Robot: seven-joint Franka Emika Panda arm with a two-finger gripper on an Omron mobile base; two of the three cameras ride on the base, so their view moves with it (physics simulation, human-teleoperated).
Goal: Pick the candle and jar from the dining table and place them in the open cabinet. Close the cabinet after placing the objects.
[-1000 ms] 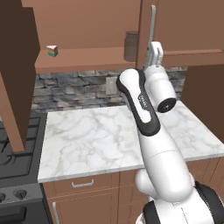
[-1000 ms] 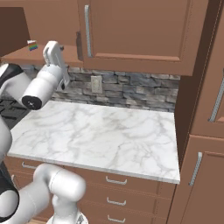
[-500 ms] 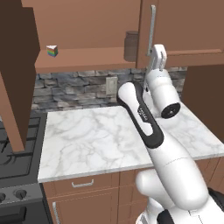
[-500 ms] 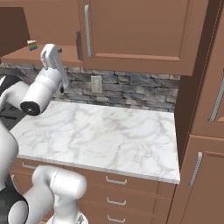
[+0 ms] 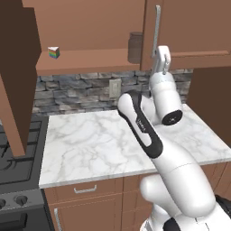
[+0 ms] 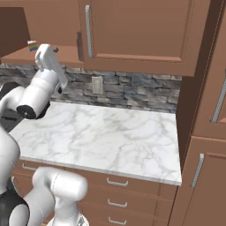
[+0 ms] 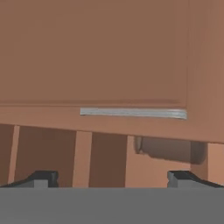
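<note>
While the left door (image 5: pixel 16 76) hangs wide over the stove, I see the rainbow wedge (image 5: pixel 54 52) on the cabinet (image 5: pixel 85 62) shelf and the jar (image 5: pixel 134 47) standing further right, half tucked behind the right door's (image 5: pixel 189 27) edge. My gripper (image 5: pixel 161 59) sits just beside that edge, fingers spread and empty. Any careless swing here could clip the door or topple the jar. I can't make out the candle.

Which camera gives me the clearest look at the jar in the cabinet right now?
Left base view: the jar stands upright on the shelf, partly behind the door edge. Hand view shows it at a tilted camera angle and partly hidden; right base view shows a dark sliver.
</note>
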